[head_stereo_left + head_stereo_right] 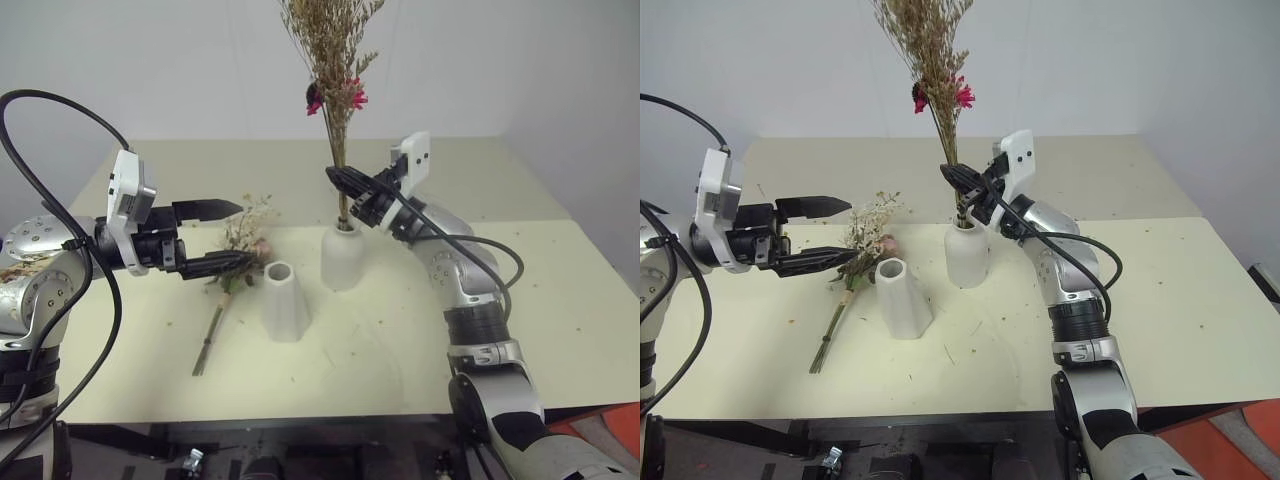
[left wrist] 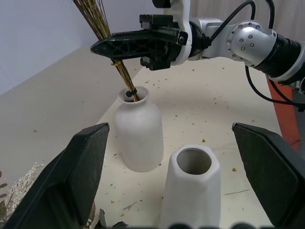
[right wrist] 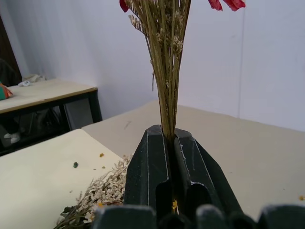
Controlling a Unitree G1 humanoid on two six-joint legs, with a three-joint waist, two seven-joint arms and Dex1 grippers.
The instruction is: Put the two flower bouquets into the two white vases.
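Item one: my right gripper (image 1: pixel 345 180), fingers clamped on the stems of the tan-brown bouquet (image 1: pixel 332 60), stem ends inside the rounded bottle vase (image 1: pixel 342 258).

Item two: my left gripper (image 1: pixel 222 235), fingers apart, hovering over the cream-white bouquet (image 1: pixel 238 250) lying on the table (image 1: pixel 560 300) beside the faceted cone vase (image 1: pixel 283 300).

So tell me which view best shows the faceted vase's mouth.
The left wrist view: it looks at a slant down into the faceted vase, whose mouth is open and empty. Both eye views show it smaller, from the side; the right wrist view shows stems instead.
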